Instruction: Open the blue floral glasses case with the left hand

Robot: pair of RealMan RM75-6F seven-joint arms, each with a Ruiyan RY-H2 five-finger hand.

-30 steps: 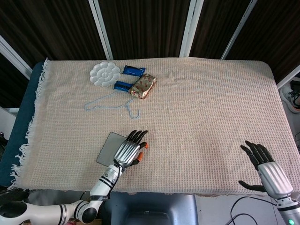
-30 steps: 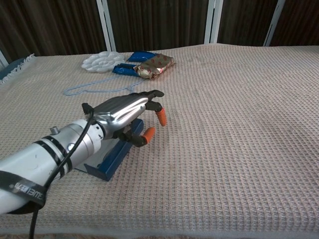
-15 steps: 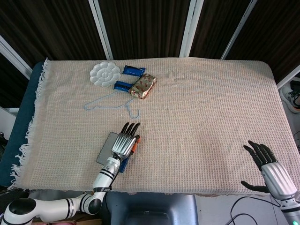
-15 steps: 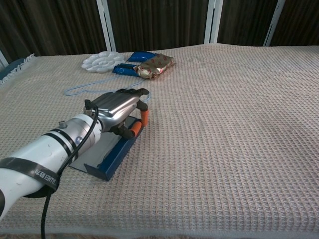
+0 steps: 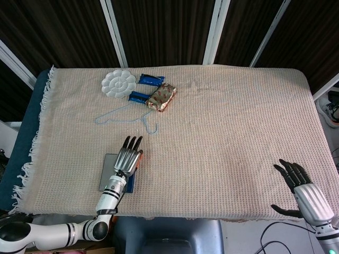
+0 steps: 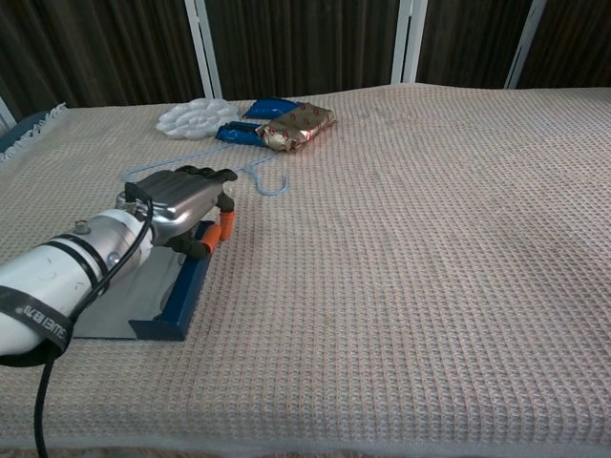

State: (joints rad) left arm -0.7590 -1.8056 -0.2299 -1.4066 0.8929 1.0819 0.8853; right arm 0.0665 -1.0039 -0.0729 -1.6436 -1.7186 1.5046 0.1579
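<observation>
The glasses case (image 5: 109, 174) lies near the table's front left; it shows a flat grey top and a blue side wall (image 6: 187, 291). My left hand (image 5: 127, 158) lies over the case's far right part, palm down. Its orange fingertips (image 6: 226, 223) hook over the blue side wall and grip it. I cannot tell whether the lid is lifted. My right hand (image 5: 304, 186) hovers off the table's front right corner with fingers spread and nothing in it; the chest view does not show it.
A blue wire hanger (image 5: 126, 112) lies just beyond the left hand, with its hook (image 6: 269, 187) close to the fingers. At the back left sit a white palette (image 5: 118, 83), two blue packets (image 5: 151, 80) and a gold wrapped packet (image 5: 161, 97).
My left hand has slid left, and the case has shifted and turned with it to lie square to the table edge. The right hand has barely moved.
</observation>
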